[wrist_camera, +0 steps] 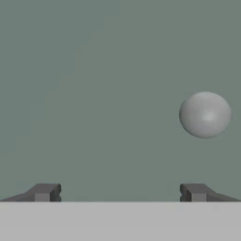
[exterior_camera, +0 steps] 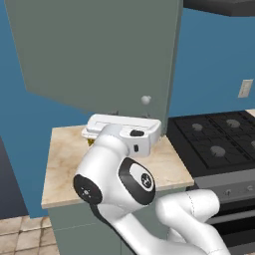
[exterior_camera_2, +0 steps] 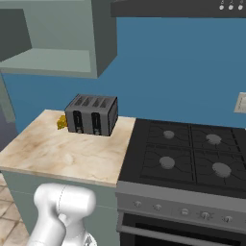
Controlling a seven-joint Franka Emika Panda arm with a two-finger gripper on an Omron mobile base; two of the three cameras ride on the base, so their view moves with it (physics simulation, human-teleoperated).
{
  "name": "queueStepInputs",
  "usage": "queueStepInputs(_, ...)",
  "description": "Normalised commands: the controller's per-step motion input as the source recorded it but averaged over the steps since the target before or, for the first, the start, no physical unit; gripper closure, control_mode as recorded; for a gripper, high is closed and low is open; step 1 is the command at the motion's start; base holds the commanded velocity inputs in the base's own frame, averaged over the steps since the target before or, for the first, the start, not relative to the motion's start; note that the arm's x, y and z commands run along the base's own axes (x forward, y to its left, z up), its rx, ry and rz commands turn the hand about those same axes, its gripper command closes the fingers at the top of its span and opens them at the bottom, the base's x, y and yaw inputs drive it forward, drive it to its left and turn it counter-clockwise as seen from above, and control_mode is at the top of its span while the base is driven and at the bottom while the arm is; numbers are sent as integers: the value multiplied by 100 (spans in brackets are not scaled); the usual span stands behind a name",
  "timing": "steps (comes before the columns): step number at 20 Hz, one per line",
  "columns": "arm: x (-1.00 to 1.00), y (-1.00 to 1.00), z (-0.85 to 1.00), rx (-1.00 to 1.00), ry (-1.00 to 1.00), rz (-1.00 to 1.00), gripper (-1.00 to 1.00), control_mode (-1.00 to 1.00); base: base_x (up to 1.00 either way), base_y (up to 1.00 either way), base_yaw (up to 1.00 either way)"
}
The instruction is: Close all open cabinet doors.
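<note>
The two-finger gripper (wrist_camera: 120, 192) faces a flat matte grey-green cabinet door (wrist_camera: 94, 70) at close range, its jaws spread wide with nothing between them. Above the right-hand fingertip (wrist_camera: 193, 190) sits the door's small round silver knob (wrist_camera: 205, 115). From the left base view, this swung-open door (exterior_camera: 99, 55) hides the cabinet interior; its edges are cut off.

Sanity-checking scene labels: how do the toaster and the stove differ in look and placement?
The toaster is a small dark-and-silver slotted box standing on the marble counter; the stove is a big flat black unit with round burners, set beside that counter. The toaster sits under the open cabinet; the stove doesn't. Both are dark.
</note>
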Motion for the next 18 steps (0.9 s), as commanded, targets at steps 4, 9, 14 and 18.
queueStepInputs(4,63,-25,0,0,0,0,-100,-100,0,0,0)
queueStepInputs(9,60,-35,0,0,0,2,-100,-100,0,0,0)
queueStepInputs(14,51,-43,0,0,-1,7,-100,-100,0,0,0)
queueStepInputs(18,46,-49,-1,0,-1,11,-100,-100,0,0,0)
